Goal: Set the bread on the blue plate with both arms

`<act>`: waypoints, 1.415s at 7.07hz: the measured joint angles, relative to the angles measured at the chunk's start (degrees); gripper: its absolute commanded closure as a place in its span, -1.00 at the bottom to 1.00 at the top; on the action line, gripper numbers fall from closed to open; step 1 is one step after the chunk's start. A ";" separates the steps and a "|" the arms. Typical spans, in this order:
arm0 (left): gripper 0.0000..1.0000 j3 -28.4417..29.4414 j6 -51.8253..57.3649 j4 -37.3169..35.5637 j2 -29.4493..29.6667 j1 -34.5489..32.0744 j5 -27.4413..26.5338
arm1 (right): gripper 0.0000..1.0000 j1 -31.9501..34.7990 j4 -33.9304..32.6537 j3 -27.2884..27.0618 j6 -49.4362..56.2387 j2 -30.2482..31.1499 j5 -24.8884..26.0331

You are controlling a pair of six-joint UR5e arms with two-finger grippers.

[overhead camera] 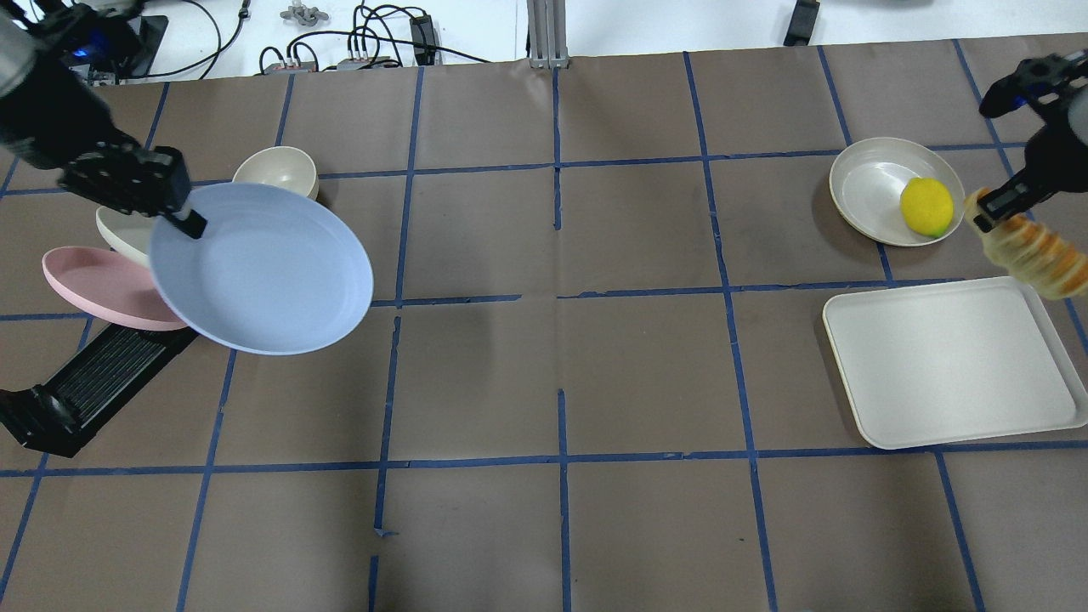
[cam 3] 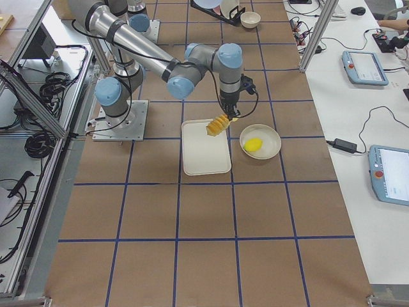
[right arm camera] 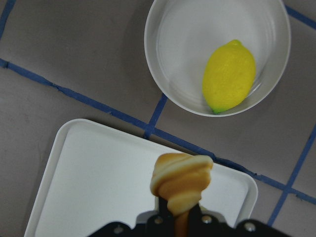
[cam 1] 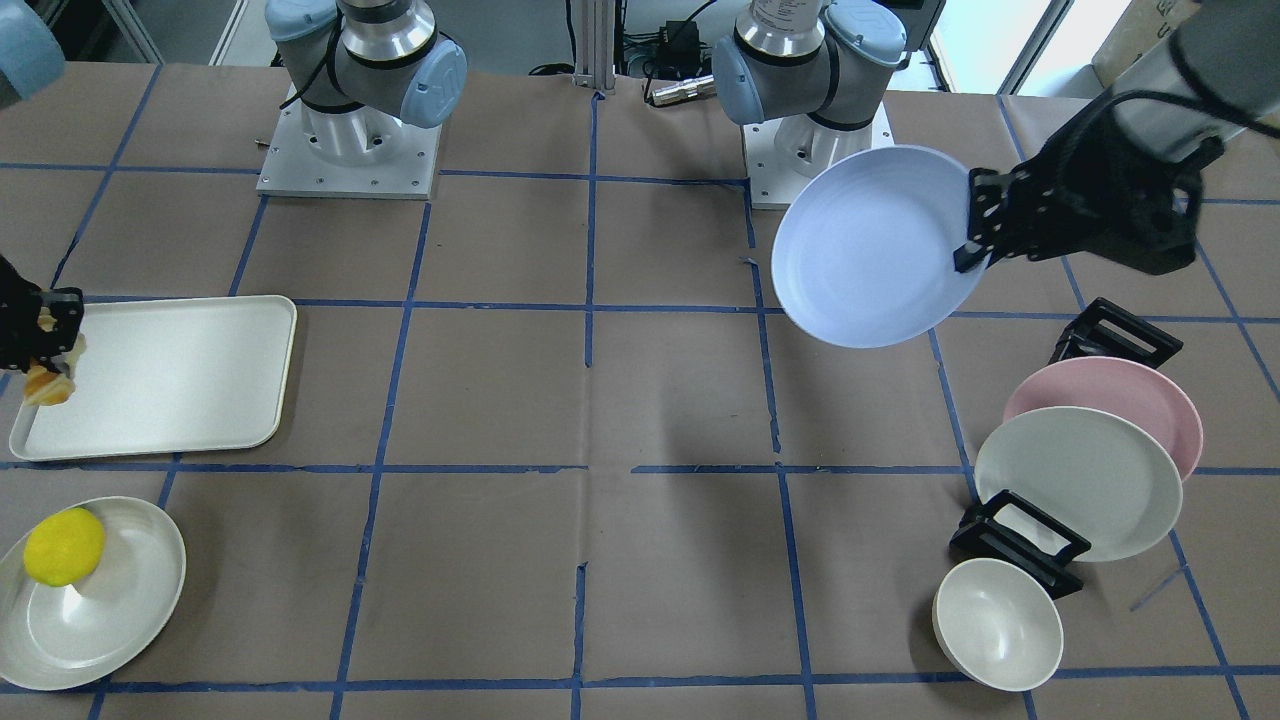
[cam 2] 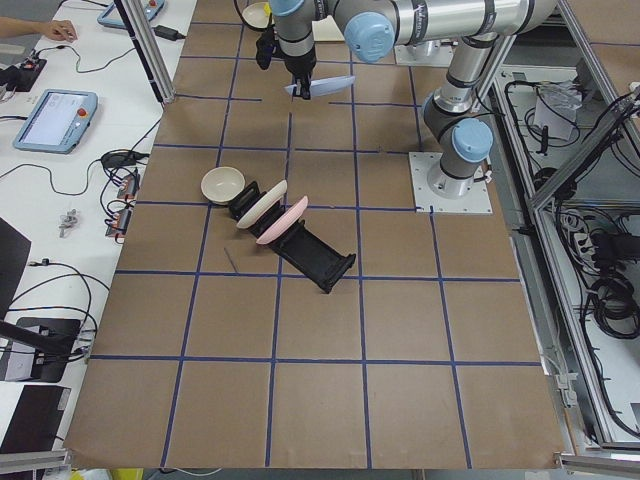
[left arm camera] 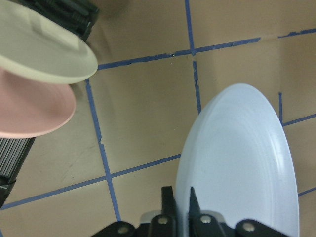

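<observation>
My left gripper (overhead camera: 189, 221) is shut on the rim of the blue plate (overhead camera: 262, 268) and holds it in the air over the table's left part, beside the plate rack. It shows in the front view (cam 1: 878, 245) and close up in the left wrist view (left arm camera: 242, 163). My right gripper (overhead camera: 990, 208) is shut on one end of the bread (overhead camera: 1033, 255), an orange and cream twisted roll that hangs above the far edge of the cream tray (overhead camera: 952, 361). In the right wrist view the bread (right arm camera: 180, 183) points down over the tray (right arm camera: 98, 182).
A black rack (cam 1: 1020, 545) holds a pink plate (cam 1: 1120, 395) and a cream plate (cam 1: 1075, 480), with a cream bowl (cam 1: 998, 622) beside it. A yellow lemon (overhead camera: 926, 206) lies in a cream dish (overhead camera: 871, 191) behind the tray.
</observation>
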State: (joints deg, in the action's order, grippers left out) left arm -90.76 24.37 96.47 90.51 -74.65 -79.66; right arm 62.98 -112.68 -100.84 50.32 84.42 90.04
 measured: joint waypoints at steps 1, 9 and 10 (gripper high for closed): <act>0.98 -5.72 -5.90 -9.04 0.10 -4.01 0.16 | 0.88 1.76 5.42 5.18 -5.91 0.08 0.58; 0.97 -19.81 -31.10 -42.34 8.73 -19.24 13.31 | 0.88 16.34 25.72 18.01 -33.24 -1.33 3.80; 0.97 -19.89 -29.74 -43.94 10.09 -19.67 13.67 | 0.88 16.99 25.75 17.99 -35.60 -1.90 3.61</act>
State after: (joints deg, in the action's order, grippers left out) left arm -110.65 -5.37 52.53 100.60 -94.32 -65.99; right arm 79.96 -86.92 -82.85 14.72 82.52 93.64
